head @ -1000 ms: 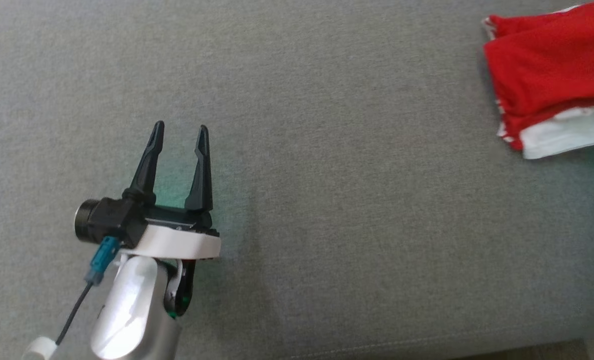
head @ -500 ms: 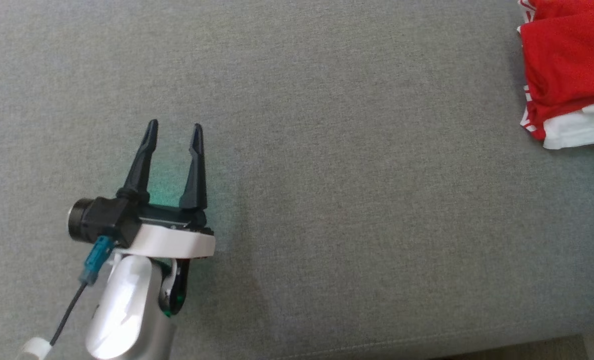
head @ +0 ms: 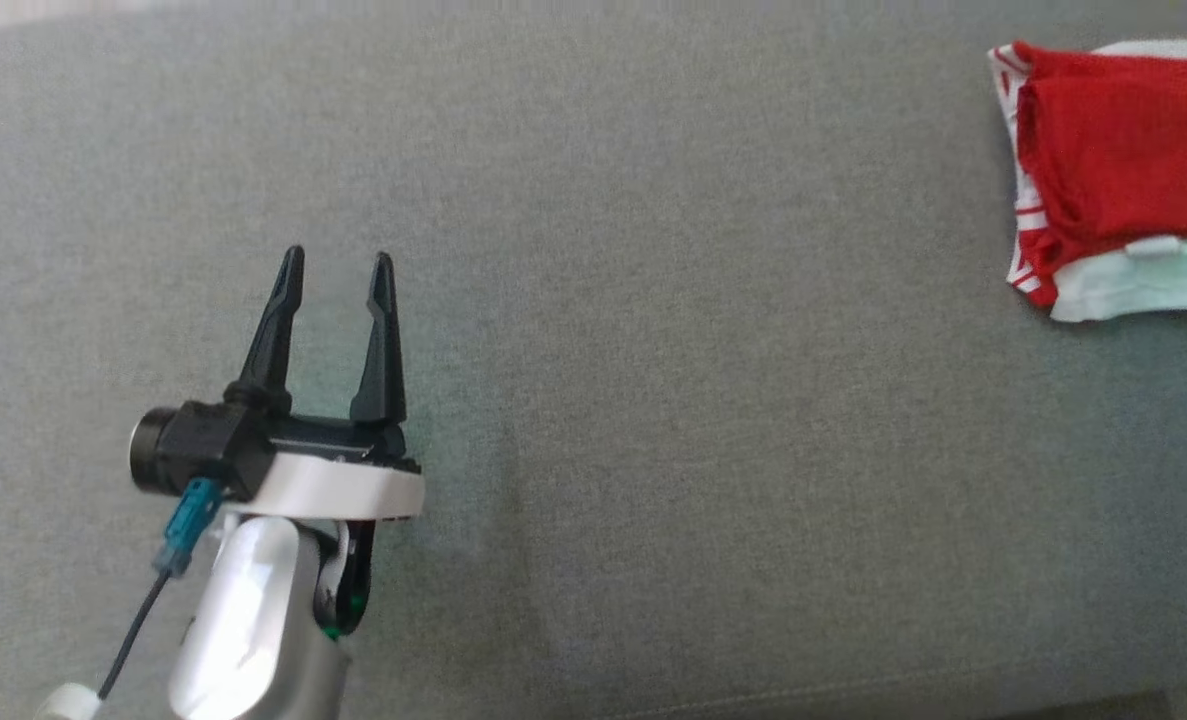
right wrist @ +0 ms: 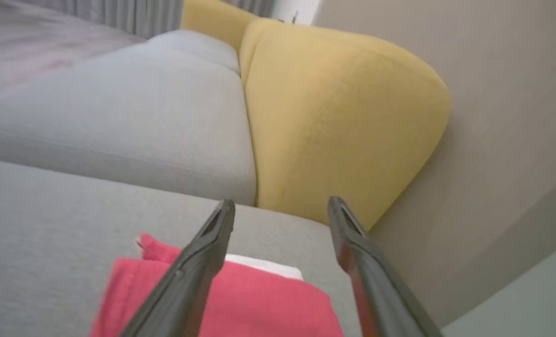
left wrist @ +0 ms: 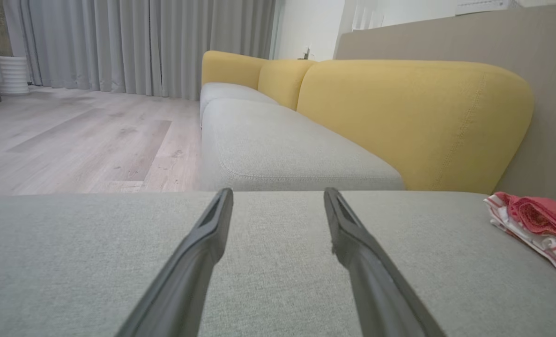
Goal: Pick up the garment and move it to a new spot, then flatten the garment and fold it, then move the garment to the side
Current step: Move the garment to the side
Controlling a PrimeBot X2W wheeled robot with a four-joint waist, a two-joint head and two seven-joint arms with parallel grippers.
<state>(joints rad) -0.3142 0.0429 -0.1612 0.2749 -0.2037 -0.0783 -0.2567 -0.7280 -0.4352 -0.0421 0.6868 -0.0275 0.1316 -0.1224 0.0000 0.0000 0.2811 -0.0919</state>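
The garment (head: 1113,180) is red with white trim, folded into a bundle at the far right of the grey seat cushion (head: 653,400). The left wrist view shows the garment (left wrist: 540,224) at its right edge. My left gripper (head: 338,265) hovers open over the bare cushion at the lower left, far from the garment, nothing between its fingers. In the left wrist view the left gripper (left wrist: 278,192) points along the sofa. My right gripper (right wrist: 280,202) stands open just above the garment (right wrist: 240,304), fingers apart and holding nothing.
Yellow back cushions (left wrist: 413,117) line the sofa behind the seat. A second grey seat cushion (left wrist: 278,150) lies beyond this one. Wooden floor (left wrist: 71,135) and grey curtains (left wrist: 132,42) are to the left. A beige wall (right wrist: 507,117) rises behind the garment.
The head camera has shifted, so the garment sits differently at the frame's right edge. The left gripper stays open in much the same place.
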